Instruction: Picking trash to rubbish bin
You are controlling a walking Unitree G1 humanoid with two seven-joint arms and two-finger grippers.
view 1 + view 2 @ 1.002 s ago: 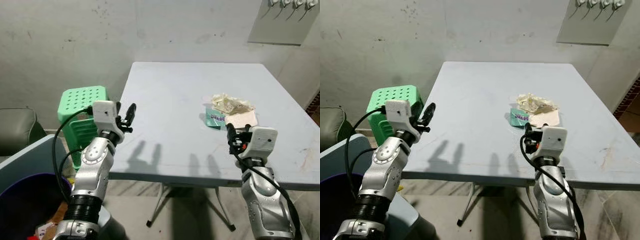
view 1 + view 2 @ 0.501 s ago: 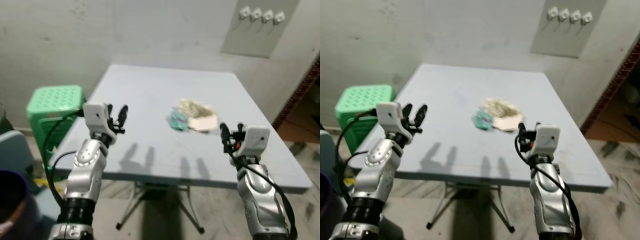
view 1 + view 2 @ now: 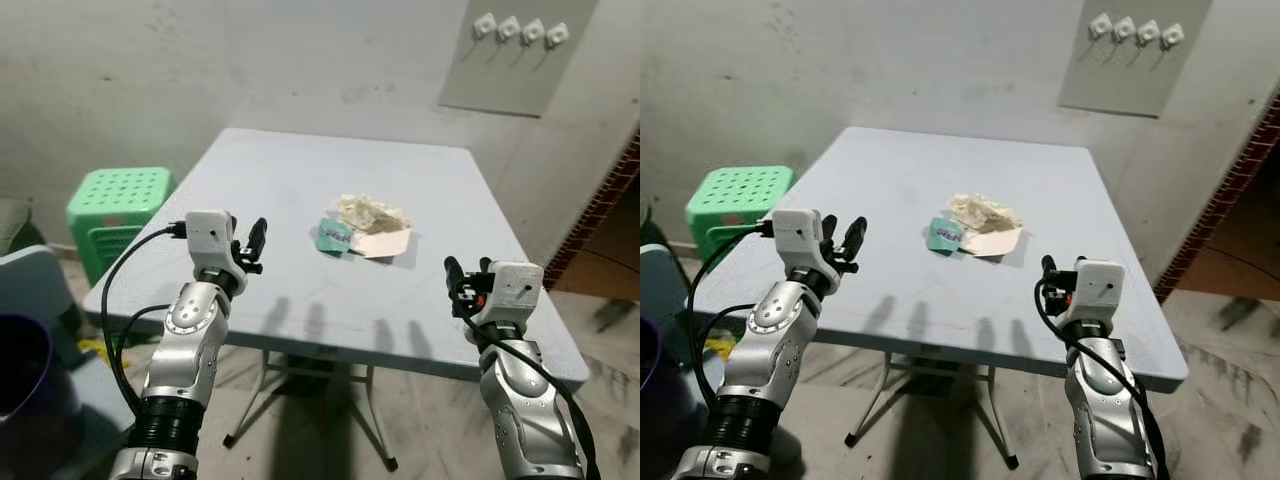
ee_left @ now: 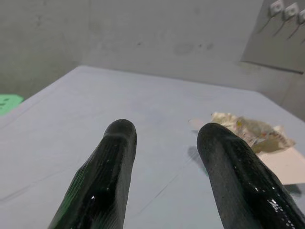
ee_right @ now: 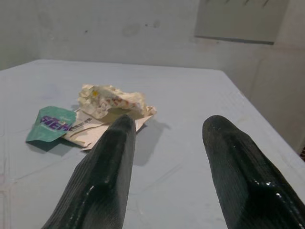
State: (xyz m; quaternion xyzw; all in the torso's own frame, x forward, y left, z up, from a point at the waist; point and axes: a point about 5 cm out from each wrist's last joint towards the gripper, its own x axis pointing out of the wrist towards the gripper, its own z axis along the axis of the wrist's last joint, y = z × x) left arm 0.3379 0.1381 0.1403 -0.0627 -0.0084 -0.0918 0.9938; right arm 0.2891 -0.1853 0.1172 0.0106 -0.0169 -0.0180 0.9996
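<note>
Near the middle of the grey table (image 3: 300,170) sits the trash pile (image 3: 364,228), untouched, with the left gripper (image 3: 252,243) and right gripper (image 3: 468,280) both spread wide and empty at the near edge, so it looks like the approach, a forward reach next.

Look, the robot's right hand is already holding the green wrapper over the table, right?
Not quite. The right hand is open and holds nothing. The green wrapper lies on the table beside the crumpled paper, as the right wrist view shows.
</note>
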